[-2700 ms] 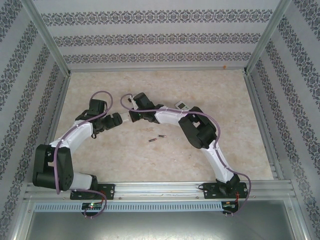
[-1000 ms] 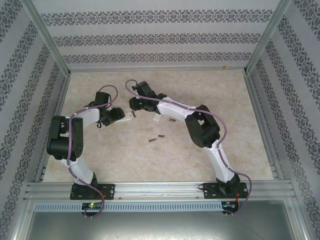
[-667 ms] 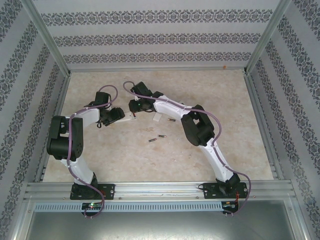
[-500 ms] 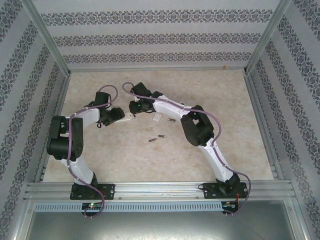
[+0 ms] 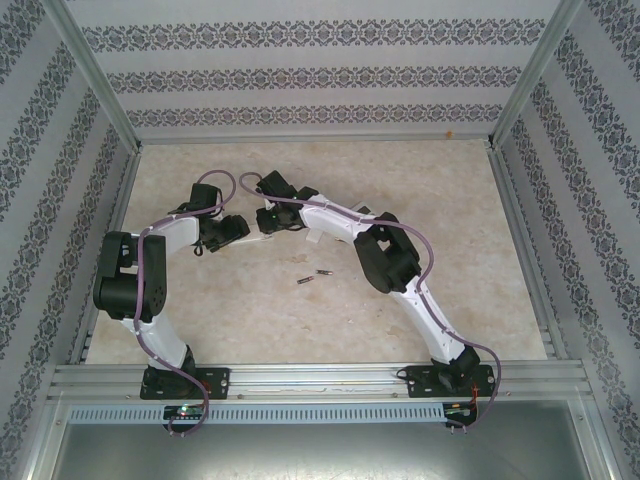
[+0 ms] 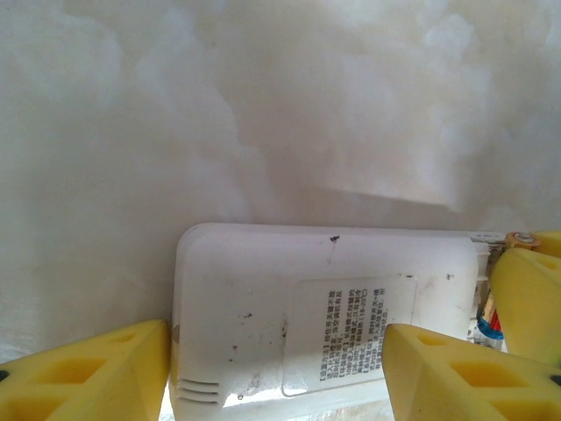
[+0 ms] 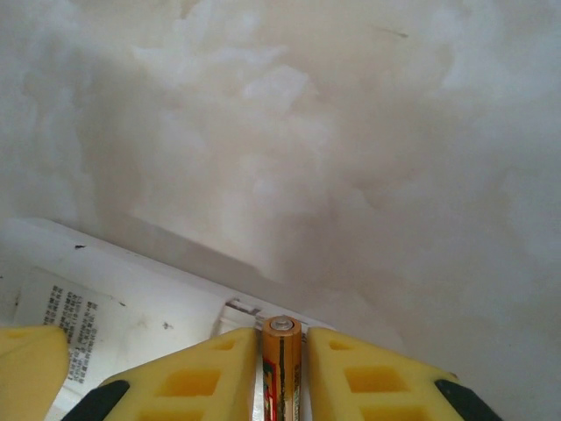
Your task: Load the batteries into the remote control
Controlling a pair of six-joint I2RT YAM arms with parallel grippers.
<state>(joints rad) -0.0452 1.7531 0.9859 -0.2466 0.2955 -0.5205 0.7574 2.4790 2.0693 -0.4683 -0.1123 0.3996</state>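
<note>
Alignment decides this step. The right gripper has its yellow fingers pressed together on a slim coppery cylindrical battery with a silvery end cap. The battery lies lengthwise between them, with the cap pointing to 12 o'clock in the right wrist view. The left gripper stands part open over a white plastic remote control, label side up. The remote lies on the pale marbled table.

To seat the battery cleanly, I judge that its axis should be brought parallel to the open battery bay. One end should go against its contact first, then the other end be pressed down. The pinch should let go only once the battery sits flush, while the left arm holds the remote steady. Polarity marks are too small to read.

In the right wrist view the remote lies at 7 to 8 o'clock of the fingertips, with the bay's edge just under them. Whether battery and bay touch cannot be told. In the left wrist view the battery's cap sits at 3 o'clock of the remote, just beside its open end. In the top view, a loose battery and a second loose battery lie on the table at about 5 o'clock of both grippers, well apart from them.
</note>
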